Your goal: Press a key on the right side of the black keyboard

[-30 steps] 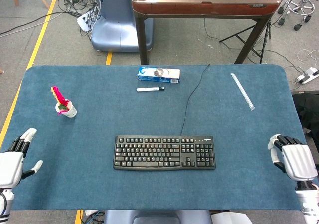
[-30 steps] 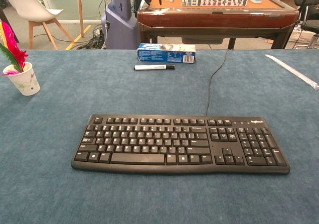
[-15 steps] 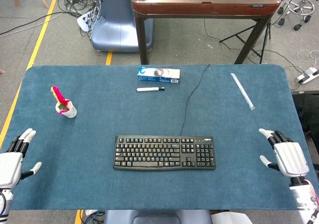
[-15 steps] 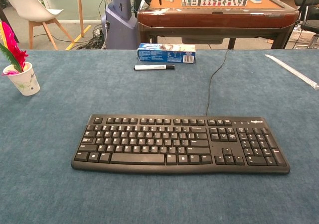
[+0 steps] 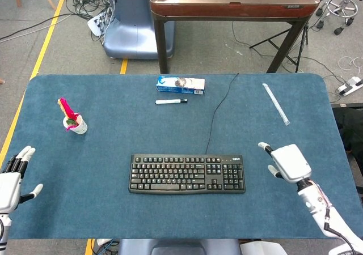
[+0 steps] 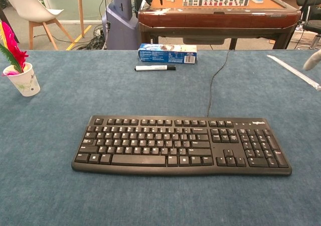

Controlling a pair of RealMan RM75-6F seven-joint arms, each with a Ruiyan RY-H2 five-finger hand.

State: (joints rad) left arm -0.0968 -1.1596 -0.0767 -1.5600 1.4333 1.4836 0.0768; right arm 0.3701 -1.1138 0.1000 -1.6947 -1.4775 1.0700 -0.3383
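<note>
The black keyboard lies flat near the front middle of the blue table, its cable running toward the far edge. The right robot hand hovers just right of the keyboard, not touching it, grasping nothing, with 1 finger extended toward the keys. The left robot hand sits at the table's front left edge, well apart from the keyboard, fingers spread and released.

Your black keyboard is lying flat on the blue table mat, its cable running away from you, while a pale fingertip is showing at the right edge.
</note>
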